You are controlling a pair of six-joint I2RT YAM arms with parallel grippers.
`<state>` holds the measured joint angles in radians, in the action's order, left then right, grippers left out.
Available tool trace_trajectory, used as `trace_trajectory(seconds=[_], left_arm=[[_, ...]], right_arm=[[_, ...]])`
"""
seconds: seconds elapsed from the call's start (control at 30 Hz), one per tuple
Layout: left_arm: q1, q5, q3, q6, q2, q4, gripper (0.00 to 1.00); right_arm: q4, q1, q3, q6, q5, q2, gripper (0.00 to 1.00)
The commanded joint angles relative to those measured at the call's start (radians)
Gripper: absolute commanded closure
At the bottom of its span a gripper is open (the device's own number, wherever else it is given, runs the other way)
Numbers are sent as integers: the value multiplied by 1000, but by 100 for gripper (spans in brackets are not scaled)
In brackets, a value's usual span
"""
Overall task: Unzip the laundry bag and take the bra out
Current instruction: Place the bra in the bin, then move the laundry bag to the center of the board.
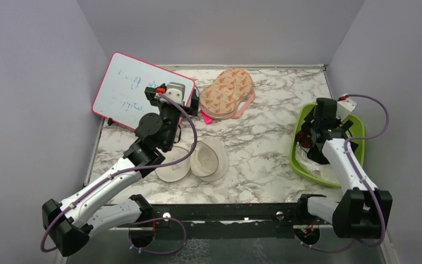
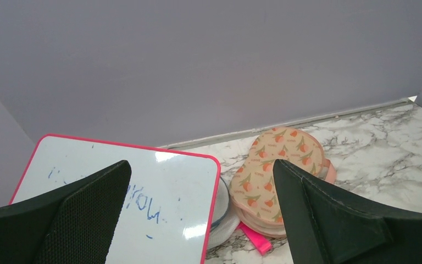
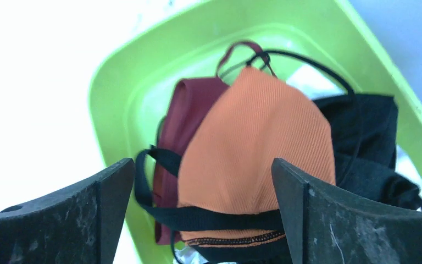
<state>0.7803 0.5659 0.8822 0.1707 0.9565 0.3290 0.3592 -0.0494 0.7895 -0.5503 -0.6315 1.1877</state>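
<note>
The laundry bag [image 1: 198, 159] lies unzipped in the middle of the table, its two round white halves spread open side by side. The bra [image 3: 253, 143], orange-brown ribbed fabric with black straps, lies in the green bin [image 3: 121, 71] at the right. My right gripper [image 3: 203, 214] hangs open just above it, a finger on each side, touching nothing; in the top view it [image 1: 314, 135] is over the bin. My left gripper [image 1: 173, 99] is open and empty, raised beyond the bag and facing the back wall, and shows in the left wrist view [image 2: 203, 220].
The green bin [image 1: 357, 132] also holds a dark red cloth [image 3: 184, 110] and black cloth [image 3: 368, 132]. A pink-framed whiteboard [image 1: 129, 91] leans at the back left. A peach printed case [image 1: 228, 91] lies behind. A white round mesh thing [image 2: 228, 212] sits partly under the whiteboard.
</note>
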Motion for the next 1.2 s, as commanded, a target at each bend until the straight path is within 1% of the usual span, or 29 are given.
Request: trace_trajectory(seconds=[0.0,0.1,0.17,0.2,0.27,0.33,0.4,0.47,0.53,0.67,0.73,0.77,0.9,1.0,1.1,1.17], left_arm=[[4,22,-5,11,3,31,1],[3,19,-3,9,9,30,1],[2,19,-3,8,12,29,1],[2,18,-2,7,14,28,1],[2,17,0,4,17,24,1],[1,14,1,-1,21,21,1],[2,10,4,-8,28,13,1],[2,8,10,-15,36,4,1],[2,6,12,-20,42,-2,1],[3,17,14,-19,53,-5,1],[2,25,12,-16,59,-4,1],[2,28,13,-14,64,-4,1],[2,25,14,-13,81,-3,2],[1,24,14,-17,90,-6,2],[2,27,18,-19,94,-11,2],[2,31,20,-24,91,-16,2]], right_arm=[[2,-7,68,54,77,-123,5],[4,-7,107,106,169,-184,1],[-3,-7,128,144,297,-220,1],[-31,-7,130,194,405,-234,1],[-73,-7,141,283,709,-237,1],[-75,-7,170,306,990,-207,0],[-83,-5,191,284,1235,-154,0],[-114,17,196,236,1399,-106,0],[-136,84,203,210,1460,-73,0],[-164,277,221,173,1504,3,0],[-169,402,231,159,1483,52,0],[-151,459,242,158,1444,76,0],[-57,658,299,176,1246,182,0],[60,802,382,205,1035,277,0],[200,884,474,199,810,370,0],[270,917,517,200,704,431,0]])
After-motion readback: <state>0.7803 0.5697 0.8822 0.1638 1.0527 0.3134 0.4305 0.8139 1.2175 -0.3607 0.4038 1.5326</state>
